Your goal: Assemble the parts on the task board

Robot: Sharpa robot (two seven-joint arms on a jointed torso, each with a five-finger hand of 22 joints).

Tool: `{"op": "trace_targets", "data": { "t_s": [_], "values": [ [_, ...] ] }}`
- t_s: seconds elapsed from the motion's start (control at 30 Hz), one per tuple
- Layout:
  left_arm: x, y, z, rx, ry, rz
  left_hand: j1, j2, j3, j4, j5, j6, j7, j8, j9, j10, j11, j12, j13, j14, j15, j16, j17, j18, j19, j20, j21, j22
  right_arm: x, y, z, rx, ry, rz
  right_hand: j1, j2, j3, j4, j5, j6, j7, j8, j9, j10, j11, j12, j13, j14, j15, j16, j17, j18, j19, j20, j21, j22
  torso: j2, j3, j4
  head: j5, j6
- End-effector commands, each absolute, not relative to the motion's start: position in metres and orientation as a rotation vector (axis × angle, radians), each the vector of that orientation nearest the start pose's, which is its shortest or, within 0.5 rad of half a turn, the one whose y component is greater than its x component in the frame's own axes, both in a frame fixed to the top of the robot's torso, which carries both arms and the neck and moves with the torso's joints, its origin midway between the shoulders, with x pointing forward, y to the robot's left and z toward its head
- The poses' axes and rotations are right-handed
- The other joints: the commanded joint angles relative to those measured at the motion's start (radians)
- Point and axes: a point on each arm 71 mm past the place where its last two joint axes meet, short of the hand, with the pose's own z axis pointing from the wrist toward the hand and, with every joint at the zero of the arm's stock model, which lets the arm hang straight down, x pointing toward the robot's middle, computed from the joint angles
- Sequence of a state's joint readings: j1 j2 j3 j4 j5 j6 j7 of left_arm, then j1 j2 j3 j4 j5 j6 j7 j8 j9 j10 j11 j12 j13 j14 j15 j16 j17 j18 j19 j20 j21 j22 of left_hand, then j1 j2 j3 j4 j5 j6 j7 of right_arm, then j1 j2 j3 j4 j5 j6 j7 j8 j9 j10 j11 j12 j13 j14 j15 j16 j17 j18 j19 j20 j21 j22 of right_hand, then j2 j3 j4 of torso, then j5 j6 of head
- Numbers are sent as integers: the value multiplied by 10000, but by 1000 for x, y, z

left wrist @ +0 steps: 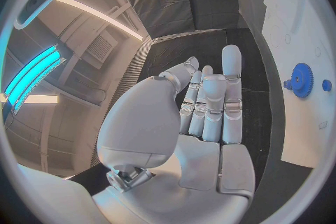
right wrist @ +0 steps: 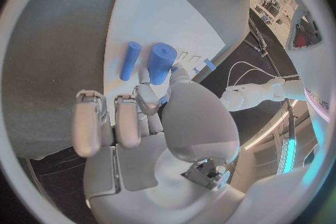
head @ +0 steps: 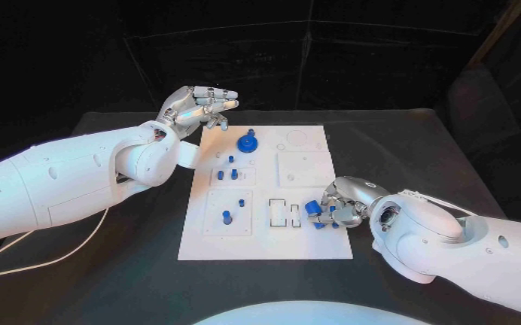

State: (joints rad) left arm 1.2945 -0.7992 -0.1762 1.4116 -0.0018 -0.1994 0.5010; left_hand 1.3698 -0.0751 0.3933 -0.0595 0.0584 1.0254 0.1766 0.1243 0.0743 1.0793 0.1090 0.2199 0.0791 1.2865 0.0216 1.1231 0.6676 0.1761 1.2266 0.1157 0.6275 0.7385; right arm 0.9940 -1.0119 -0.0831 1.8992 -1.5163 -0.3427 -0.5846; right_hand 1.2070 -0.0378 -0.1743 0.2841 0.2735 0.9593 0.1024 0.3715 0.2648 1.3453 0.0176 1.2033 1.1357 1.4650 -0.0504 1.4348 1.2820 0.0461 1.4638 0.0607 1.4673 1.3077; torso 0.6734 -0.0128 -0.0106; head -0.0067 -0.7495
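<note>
writing: none legible on the task board point(head: 309, 227) or on any part
board: white plate, middle of the black table point(head: 434, 137); square raised panels and cut-outs on its surface
gear: blue gear point(head: 248, 143) on the far part of the board, also seen at point(left wrist: 302, 79), with a small blue peg point(left wrist: 326, 85) just beside it
left column: small blue pegs point(head: 230, 173) standing in the middle-left panel; two more blue pegs point(head: 226, 217) in the near-left panel
slots: rectangular cut-outs point(head: 284, 213) in the near centre, nothing visible in them
left hand: left hand point(head: 199, 110) raised past the board's far-left corner, apart from it; fingers extended side by side point(left wrist: 210, 106), holding nothing
right hand: right hand point(head: 339, 206) low over the board's near-right area, fingers curled round blue pieces
held part: thick blue cylinder point(right wrist: 161, 63) pinched at the fingertips; also seen at point(head: 312, 208)
second part: thinner blue rod point(right wrist: 129, 60) right beside the cylinder; cannot tell if it is held or lying on the board
</note>
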Motion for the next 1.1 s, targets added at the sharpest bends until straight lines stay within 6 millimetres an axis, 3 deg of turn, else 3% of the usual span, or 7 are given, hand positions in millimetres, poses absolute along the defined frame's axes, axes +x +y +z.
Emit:
{"op": "trace_targets", "data": {
  "t_s": [0.03, 0.33, 0.53, 0.63, 0.73, 1.03, 1.1],
  "values": [
    [508, 217, -178, -9738, 14213, -16109, 26, 38, -53, -32, -18, 20, -37, 43, 10, 20, -49, 22, 13, -47, -47, -13, 6, 76, -67, 7, -54, -15, 366, -198, -259, 619, 19922, 4130, 80, -10, -31, 37, -32, -30, -62, 29, 14, 90, 6, 59, 8, 552, 19, 52, 8, -93, 16, 53, 52, 1354, 9, -3, 15, 10, 23],
    [507, 217, -178, -9745, 14227, -16119, 26, 38, -53, -32, -18, 20, -37, 43, 10, 20, -49, 22, 13, -47, -47, -13, 6, 76, -67, 7, -54, -15, 371, -193, -267, 551, 20025, 3937, 431, 103, -58, -28, 85, -140, -66, 177, 172, 89, 0, 69, 130, 558, 12, 71, 50, -95, 16, 39, 56, 1365, 25, -7, 18, 35, 10],
    [507, 219, -178, -9760, 14214, -16095, 26, 38, -53, -32, -18, 20, -37, 43, 10, 20, -49, 22, 13, -47, -47, -13, 6, 76, -67, 7, -54, -15, 371, -191, -265, 594, 19738, 4001, 887, 247, -65, -142, 516, -173, -85, 367, 350, 148, -17, 137, 330, 566, -1, 95, 106, -100, 30, 31, 71, 1392, 20, -5, -1, 91, 34],
    [506, 220, -178, -9763, 14209, -16090, 26, 38, -53, -32, -18, 20, -37, 43, 10, 20, -49, 22, 13, -47, -47, -13, 6, 76, -67, 7, -54, -15, 369, -191, -260, 865, 19255, 4305, 1007, 361, -85, -119, 1163, -81, -135, 499, 453, 325, -64, 367, 633, 585, -38, 139, 196, -113, 69, 4, 108, 1442, 5, -10, -7, 84, 71],
    [507, 220, -178, -9765, 14206, -16084, 26, 38, -53, -32, -18, 20, -37, 43, 10, 20, -49, 22, 13, -47, -47, -13, 6, 76, -67, 7, -54, -15, 366, -192, -254, 1191, 18736, 4667, 1071, 447, -98, -83, 1551, -8, -179, 574, 515, 431, -103, 498, 813, 595, -68, 164, 246, -125, 108, -21, 145, 1490, 0, -2, -10, 82, 94],
    [507, 218, -178, -9748, 14230, -16125, 26, 38, -53, -32, -18, 20, -37, 43, 10, 20, -49, 22, 13, -47, -47, -13, 6, 76, -67, 7, -54, -15, 355, -186, -237, 2141, 17644, 5848, 1065, 519, -155, -6, 1811, 35, -213, 627, 574, 497, -137, 556, 927, 605, -98, 191, 304, -139, 148, -52, 182, 1540, 20, -14, 24, 18, 147],
    [507, 218, -178, -9747, 14233, -16130, 26, 38, -53, -32, -18, 20, -37, 43, 10, 20, -49, 22, 13, -47, -47, -13, 6, 76, -67, 7, -54, -15, 354, -184, -235, 2320, 17574, 6045, 782, 594, -273, 70, 1843, 12, -206, 620, 590, 511, -122, 551, 952, 610, -95, 207, 337, -143, 155, -56, 190, 1551, 21, -20, 23, 18, 153]
  ]
}}
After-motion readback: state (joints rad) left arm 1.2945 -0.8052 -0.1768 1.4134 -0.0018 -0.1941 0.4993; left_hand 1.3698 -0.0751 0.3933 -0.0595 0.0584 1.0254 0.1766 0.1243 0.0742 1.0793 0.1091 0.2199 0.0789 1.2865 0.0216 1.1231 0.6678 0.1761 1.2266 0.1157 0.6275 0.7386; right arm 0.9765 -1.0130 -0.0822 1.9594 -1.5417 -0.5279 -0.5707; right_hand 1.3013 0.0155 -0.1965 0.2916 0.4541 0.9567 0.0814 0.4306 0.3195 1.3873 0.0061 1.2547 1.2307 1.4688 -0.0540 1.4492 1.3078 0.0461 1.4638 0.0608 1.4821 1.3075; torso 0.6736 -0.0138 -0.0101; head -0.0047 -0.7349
